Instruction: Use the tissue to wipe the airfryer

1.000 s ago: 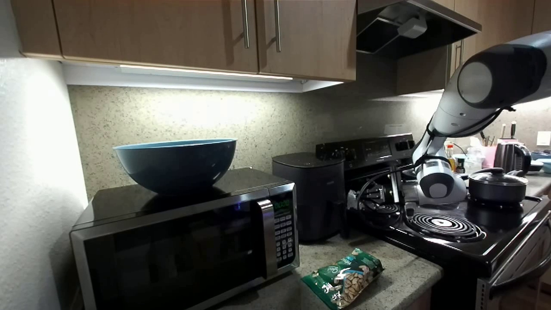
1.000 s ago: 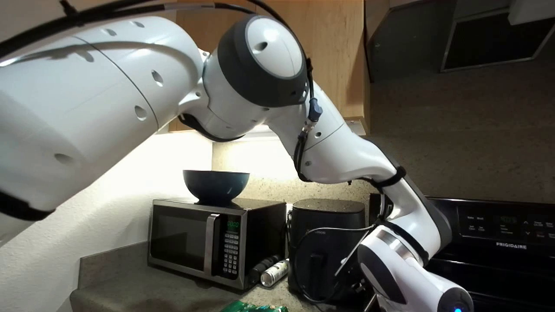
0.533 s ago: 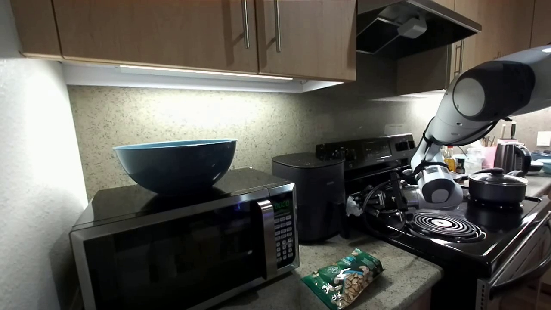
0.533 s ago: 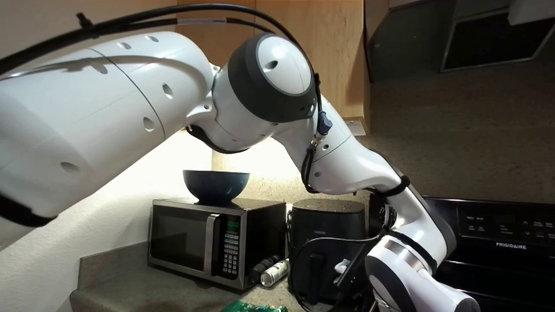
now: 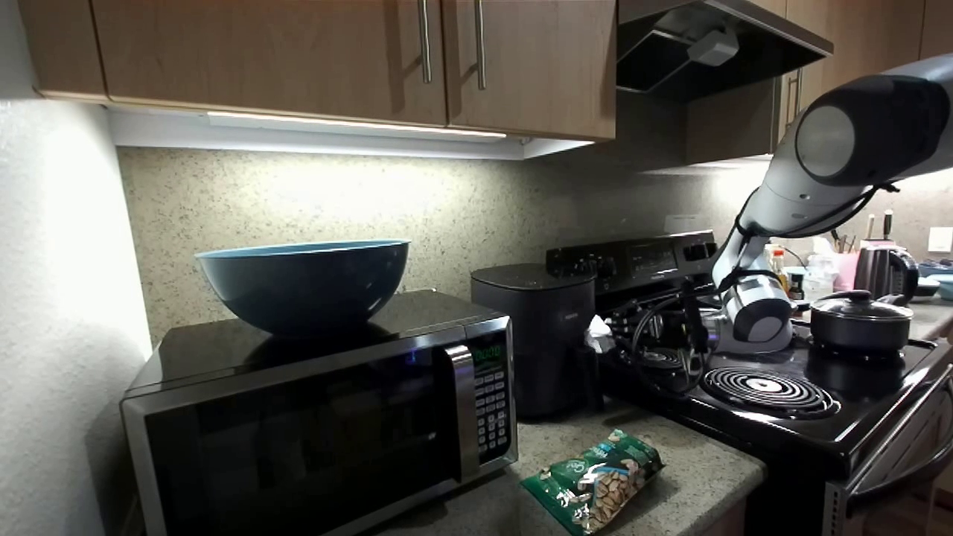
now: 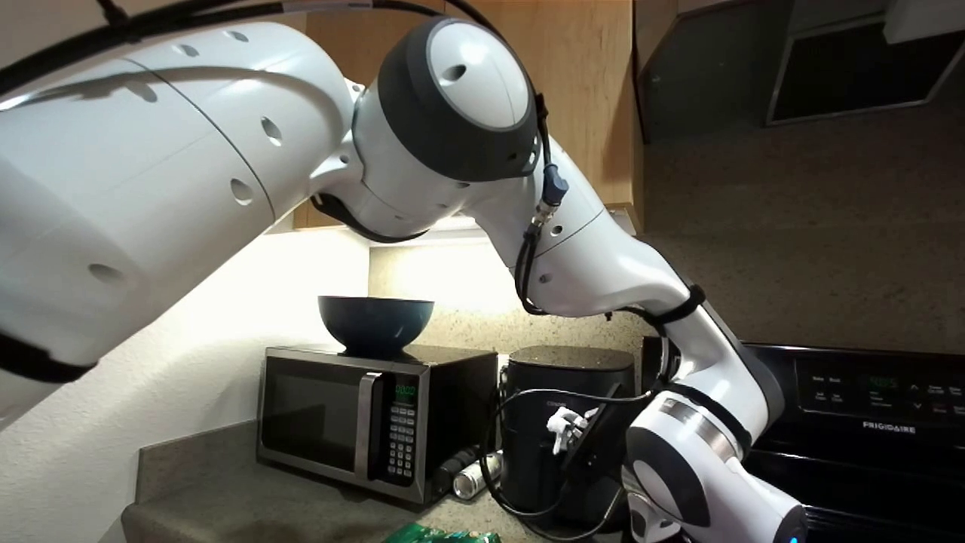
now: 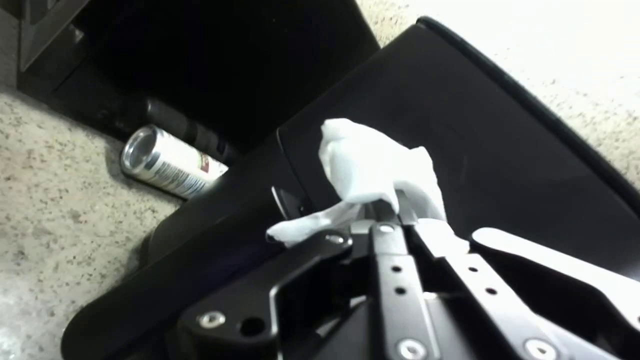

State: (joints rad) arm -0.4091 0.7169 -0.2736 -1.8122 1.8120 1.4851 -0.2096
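My jaws were pinched together on the tissue point(image 7: 367, 162), its white crumpled folds spilling past their tips. I held it in front of the airfryer point(image 5: 530, 342); whether the two touched, I could not tell. The airfryer stood upright on the tabletop point(image 5: 703, 461), between the microwave point(image 5: 298, 439) and the stove point(image 5: 808, 435). A blue bowl point(image 5: 305, 290) sat on the microwave, a can point(image 7: 172, 162) lay on its side just beside the airfryer, and a green snack bag point(image 5: 595, 480) lay nearby.

Your white arm point(image 6: 407, 181) is showing dark-grey bands point(image 6: 428, 124), black cables point(image 6: 521, 262), a blue connector point(image 6: 555, 186), silver screws point(image 7: 211, 320) are dotting your gripper point(image 7: 396, 212)
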